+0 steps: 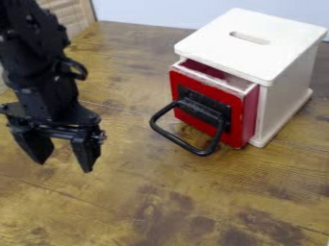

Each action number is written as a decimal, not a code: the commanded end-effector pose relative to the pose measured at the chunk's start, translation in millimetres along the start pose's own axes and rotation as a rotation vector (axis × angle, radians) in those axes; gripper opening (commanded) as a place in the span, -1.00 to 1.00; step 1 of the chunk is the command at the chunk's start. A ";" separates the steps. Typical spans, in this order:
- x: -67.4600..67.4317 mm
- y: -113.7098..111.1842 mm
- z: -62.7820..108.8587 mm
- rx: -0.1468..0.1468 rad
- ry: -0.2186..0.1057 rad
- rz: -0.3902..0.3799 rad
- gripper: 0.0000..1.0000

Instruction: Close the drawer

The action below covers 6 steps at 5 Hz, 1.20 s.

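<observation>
Gripper hangs over the table at left, pointing straight down, jaws spread wide, nothing between them, not touching anything. Drawer sits right of centre, well apart from the gripper, in the white box; red front faces near-left and stands slightly proud of the box, a thin dark gap showing along its top edge, so it's only partly out. Black loop handle droops from the black panel toward the table, far end looks to rest on or just above the wood, can't tell which. Handling guess: drawer looks light and rigid, probably plastic or painted wood, should slide with little force; box is small and likely light too, so a hard shove may skate the whole box across the table rather than seat the drawer. No grasp needed for closing, better to press flat on the red front or the black panel, pushing straight along the slide axis toward far-right. Avoid the loop: it looks hinged or floppy, would swing rather than pass force on, and a finger could snag in it. Contact low and centred so the drawer doesn't cock in its slot. Gripper first has to cross right and line up with the front. Task not started as far as the drawer goes
</observation>
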<state>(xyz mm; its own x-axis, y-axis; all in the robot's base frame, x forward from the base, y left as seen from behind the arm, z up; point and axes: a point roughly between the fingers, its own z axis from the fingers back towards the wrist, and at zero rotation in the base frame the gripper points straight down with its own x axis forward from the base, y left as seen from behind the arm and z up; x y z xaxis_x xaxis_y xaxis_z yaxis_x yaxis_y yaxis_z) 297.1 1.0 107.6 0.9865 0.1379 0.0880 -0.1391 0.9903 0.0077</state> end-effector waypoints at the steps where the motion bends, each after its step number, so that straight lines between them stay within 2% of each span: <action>1: 14.2 8.4 10.1 -0.021 -0.059 -0.053 1.00; 3: 4.3 10.0 30.3 -0.014 -0.083 -0.042 1.00; 4: -3.1 2.6 46.4 -0.012 -0.072 -0.066 1.00; 5: 4.5 -7.0 45.8 -0.017 -0.091 -0.070 1.00; 6: 13.8 -18.0 37.9 -0.015 -0.068 -0.090 1.00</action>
<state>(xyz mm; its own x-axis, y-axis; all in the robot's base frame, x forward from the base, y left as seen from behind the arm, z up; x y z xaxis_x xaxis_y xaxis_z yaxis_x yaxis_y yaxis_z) 302.9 -14.7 128.8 0.9936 0.0593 0.0958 -0.0598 0.9982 0.0018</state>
